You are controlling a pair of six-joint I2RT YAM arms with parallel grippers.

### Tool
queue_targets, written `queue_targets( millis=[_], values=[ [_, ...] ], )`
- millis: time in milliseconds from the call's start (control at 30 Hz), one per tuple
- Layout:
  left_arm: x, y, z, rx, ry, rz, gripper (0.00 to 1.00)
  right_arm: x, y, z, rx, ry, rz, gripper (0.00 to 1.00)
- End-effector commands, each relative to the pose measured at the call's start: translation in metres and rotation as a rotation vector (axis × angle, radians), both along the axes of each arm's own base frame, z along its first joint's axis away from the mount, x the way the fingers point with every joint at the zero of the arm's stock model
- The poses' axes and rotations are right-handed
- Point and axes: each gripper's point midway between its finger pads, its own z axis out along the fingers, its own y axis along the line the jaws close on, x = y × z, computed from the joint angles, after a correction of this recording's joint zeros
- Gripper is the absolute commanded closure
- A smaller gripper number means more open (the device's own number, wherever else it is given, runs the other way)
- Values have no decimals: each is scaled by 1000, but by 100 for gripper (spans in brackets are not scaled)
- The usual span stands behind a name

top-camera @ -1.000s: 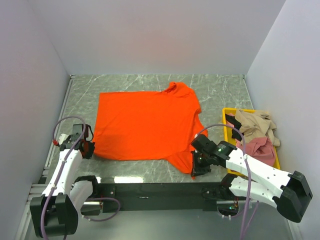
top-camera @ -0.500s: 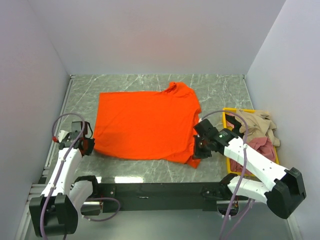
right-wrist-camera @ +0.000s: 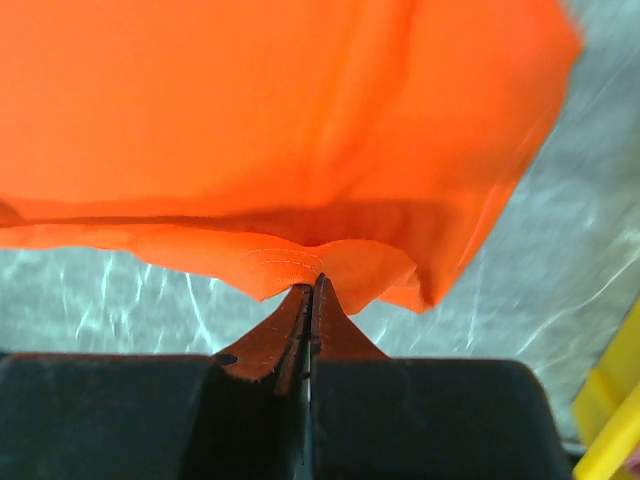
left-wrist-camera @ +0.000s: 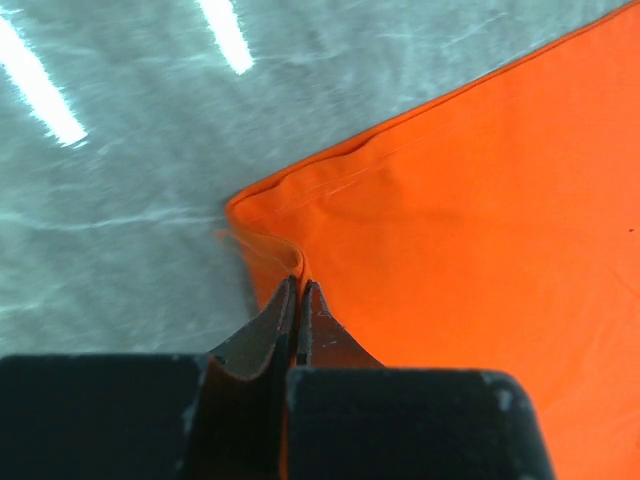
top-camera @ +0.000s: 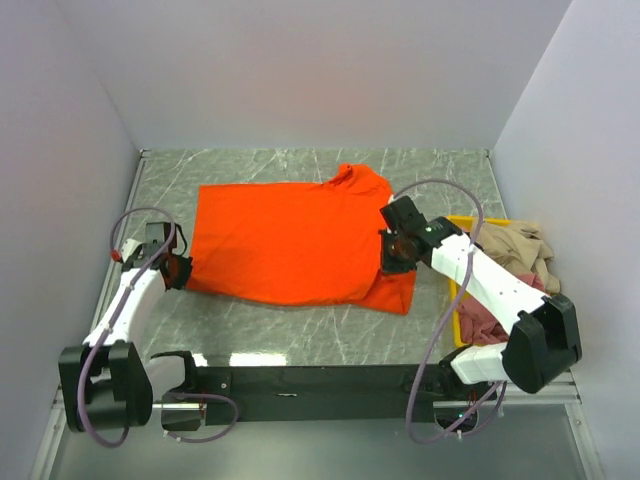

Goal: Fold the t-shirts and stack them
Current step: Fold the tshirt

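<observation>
Since our right gripper [top-camera: 397, 252] swung from 5 o'clock up to 3 in the last second, we've got the first fold going. It and our left gripper [top-camera: 180, 272] at 9 are both clamped tight on the near edge of the orange-red t-shirt [top-camera: 290, 245]. Shirt's mid-table on the grey marble tabletop [top-camera: 440, 180], white walls [top-camera: 300, 70] all round.

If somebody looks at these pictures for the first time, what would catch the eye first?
The bright orange-red t-shirt dominates, spread across the middle of the grey marbled table. The left gripper pinches its near left corner, and the right gripper holds its right edge lifted off the table. At the right, a yellow bin holds a beige shirt and a pink shirt.
</observation>
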Motion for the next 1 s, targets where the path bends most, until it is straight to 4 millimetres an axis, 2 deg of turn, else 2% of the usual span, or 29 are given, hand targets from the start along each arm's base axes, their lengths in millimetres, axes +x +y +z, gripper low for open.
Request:
queue_targets(
  millis=[0,133,267,533,700,967],
  values=[
    [38,-1,20,6,-97,-39,100,36,-7,17,-72,-109,10,100],
    [55,-1,19,-5,-93,-40,100,61,-9,25,-83,-158,-6,100],
    [63,-1,11,-15,-75,-33,100,79,-4,24,-70,-177,-1,100],
    [67,14,8,33,-42,38,99,108,-8,18,-90,-203,-30,100],
    [70,14,6,37,-35,42,100,121,-14,17,-118,-229,-46,100],
    [74,12,-3,18,-11,40,100,144,-3,18,-105,-297,29,100]
  ],
)
